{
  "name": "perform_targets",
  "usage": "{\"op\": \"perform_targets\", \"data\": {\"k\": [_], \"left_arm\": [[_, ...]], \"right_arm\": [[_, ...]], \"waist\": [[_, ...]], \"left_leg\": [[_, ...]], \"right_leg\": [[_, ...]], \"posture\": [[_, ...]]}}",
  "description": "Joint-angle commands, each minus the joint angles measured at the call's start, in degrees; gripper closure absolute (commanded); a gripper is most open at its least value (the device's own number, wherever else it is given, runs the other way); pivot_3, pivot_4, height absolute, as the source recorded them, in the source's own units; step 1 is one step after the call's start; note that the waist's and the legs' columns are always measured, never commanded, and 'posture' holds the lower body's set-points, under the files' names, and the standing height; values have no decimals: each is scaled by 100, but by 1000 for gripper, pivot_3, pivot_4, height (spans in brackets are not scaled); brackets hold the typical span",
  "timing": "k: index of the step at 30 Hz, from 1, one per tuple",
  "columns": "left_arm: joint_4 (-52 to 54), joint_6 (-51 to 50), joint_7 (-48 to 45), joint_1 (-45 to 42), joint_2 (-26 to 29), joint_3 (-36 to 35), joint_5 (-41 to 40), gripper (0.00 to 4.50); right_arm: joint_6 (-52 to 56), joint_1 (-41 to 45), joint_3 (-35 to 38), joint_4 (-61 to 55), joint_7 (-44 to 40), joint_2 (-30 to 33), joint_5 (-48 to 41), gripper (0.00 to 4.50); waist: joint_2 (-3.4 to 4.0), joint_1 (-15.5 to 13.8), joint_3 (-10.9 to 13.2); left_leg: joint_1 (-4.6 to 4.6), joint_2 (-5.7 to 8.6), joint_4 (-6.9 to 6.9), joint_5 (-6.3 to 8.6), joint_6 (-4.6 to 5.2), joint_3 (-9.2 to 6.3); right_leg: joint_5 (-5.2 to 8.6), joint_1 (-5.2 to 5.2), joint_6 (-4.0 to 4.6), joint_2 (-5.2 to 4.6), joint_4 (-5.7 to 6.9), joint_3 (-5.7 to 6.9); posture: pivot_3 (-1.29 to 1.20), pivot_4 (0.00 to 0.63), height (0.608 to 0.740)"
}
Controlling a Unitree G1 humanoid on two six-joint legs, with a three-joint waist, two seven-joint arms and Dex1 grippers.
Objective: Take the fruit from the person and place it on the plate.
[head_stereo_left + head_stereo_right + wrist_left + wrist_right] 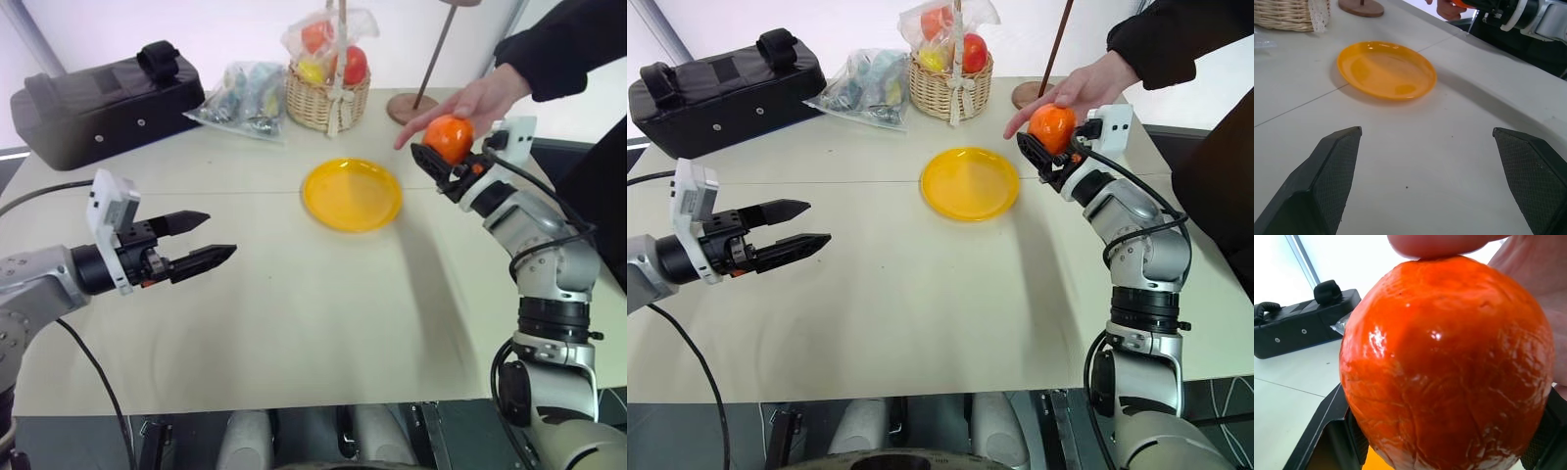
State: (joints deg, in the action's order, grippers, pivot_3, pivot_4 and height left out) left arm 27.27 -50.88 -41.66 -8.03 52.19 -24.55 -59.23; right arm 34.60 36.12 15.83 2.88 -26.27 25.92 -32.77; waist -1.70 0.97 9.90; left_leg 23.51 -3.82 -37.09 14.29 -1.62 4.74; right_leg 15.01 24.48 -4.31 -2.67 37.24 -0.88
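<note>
Pale surface (294,323), handover in midair: right pincer (443,164) clamps the orange (450,138) while the person's hand (472,104) steadies it from above. Plate (352,194) waits just beside and below; left pincer (201,251) hangs wide, idle.

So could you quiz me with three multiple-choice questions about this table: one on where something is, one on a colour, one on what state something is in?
1. Where does the plate lie?
A. in the middle of the table, in front of the wicker basket
B. on top of the black bag
C. under the left gripper

2. What colour is the plate?
A. white
B. yellow-orange
C. blue

3. What is the right gripper doing?
A. hanging open over the plate
B. shut on the fruit, with the person's hand on it too
C. resting on the table

Answers: 1 A, it sits on bare table before the basket. 2 B, plainly yellow-orange. 3 B, the jaws clasp the fruit, fingers on top.
</note>
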Motion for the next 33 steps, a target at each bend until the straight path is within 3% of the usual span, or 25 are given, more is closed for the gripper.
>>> {"op": "perform_targets", "data": {"k": [1, 8, 11, 18, 26, 29, 33], "left_arm": [[125, 126, -4, 36, 34, -165, 56, 0], [40, 330, 70, 316, -26, -28, 569, 0], [103, 439, 88, 517, -61, -4, 800, 0], [334, 432, 324, 659, -294, -141, 817, 0], [536, 365, 539, 765, -406, -281, 739, 0], [549, 353, 572, 758, -417, -283, 727, 0], [567, 353, 616, 744, -425, -258, 702, 0]], "right_arm": [[-36, 104, -132, -270, -87, 52, 43, 1518], [-470, 321, -941, 388, -363, -434, 558, 1518], [-959, 754, -1096, 1404, -335, -830, 866, 1518], [-1861, 1325, -1276, 3062, -582, -1273, 1386, 1518], [-2369, 1628, -1140, 3951, -612, -1382, 1579, 1518], [-2451, 1693, -1056, 4113, -570, -1397, 1592, 117], [-2507, 1724, -986, 4139, -633, -1383, 1569, 48]], "waist": [[0, 1, 0], [0, 29, 0], [1, 25, 1], [1, 3, 1], [2, 25, 1], [2, 26, 1], [2, 22, 1]], "left_leg": [[0, 0, 0, 0, 0, 0], [-1, -2, 3, 0, 0, 0], [0, -1, 2, 0, 0, 2], [4, -1, 0, 0, 0, 5], [4, -1, 1, 0, 0, 4], [4, -1, 2, 0, 0, 4], [4, -1, 1, 0, -1, 4]], "right_leg": [[0, 0, 0, 0, 0, 0], [0, 3, 1, 3, 1, -1], [0, 4, 1, 2, 1, 0], [-1, 4, 0, -4, -1, 0], [-1, 5, 0, -4, 0, 1], [-1, 5, -1, -3, 0, 1], [-2, 5, -1, -4, 0, 1]], "posture": [[0, 150, 740], [0, 150, 740], [0, 150, 740], [0, 150, 740], [0, 150, 740], [0, 150, 740], [0, 150, 740]]}}
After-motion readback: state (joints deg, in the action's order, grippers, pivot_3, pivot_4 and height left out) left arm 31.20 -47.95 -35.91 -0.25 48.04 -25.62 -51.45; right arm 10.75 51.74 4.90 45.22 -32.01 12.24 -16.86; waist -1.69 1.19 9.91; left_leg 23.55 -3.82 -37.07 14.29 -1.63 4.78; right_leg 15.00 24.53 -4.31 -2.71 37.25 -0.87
